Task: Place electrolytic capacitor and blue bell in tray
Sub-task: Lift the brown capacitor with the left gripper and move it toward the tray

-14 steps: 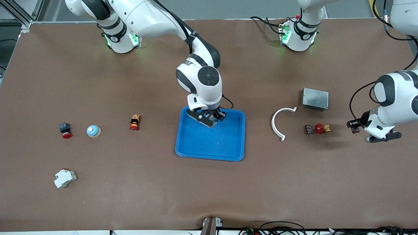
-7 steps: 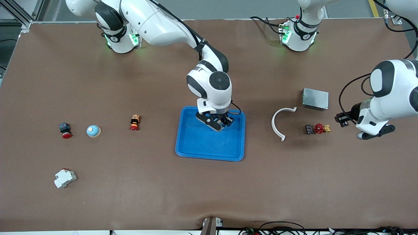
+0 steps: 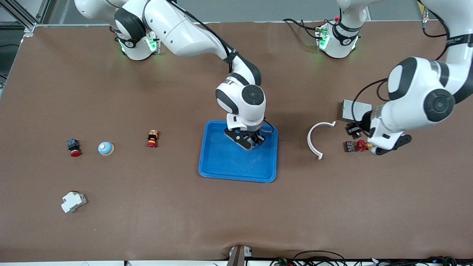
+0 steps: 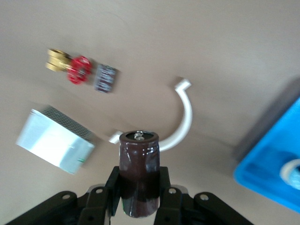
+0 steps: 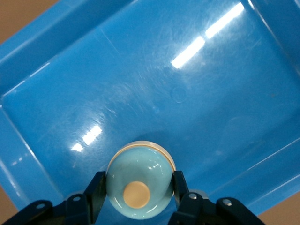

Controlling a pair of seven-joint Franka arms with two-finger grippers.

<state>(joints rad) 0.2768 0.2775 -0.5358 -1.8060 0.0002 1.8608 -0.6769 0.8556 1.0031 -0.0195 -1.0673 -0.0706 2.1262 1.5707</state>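
While the right gripper hangs over the blue tray, its 2 fingers are clamped on a pale blue bell with a tan knob on top, one finger on each side. Front view puts that right gripper over the part of the tray toward the robots' bases, bell up off the tray floor as far as can be told.

Left gripper is clamped on a dark brown capacitor, a shiny cylinder lying about level between the fingers, metal terminal at one end. In the front view the left gripper is over the table toward the left arm's end, just beside a grey metal box and over a small cluster of parts: a small dark part and a red valve wheel with a brass fitting. White curved clip lies between that cluster and the tray.

Toward the right arm's end: a second blue bell sits on the table, a red-capped push button beside it, an orange and red button between bell and tray, a white breaker nearer the front camera.
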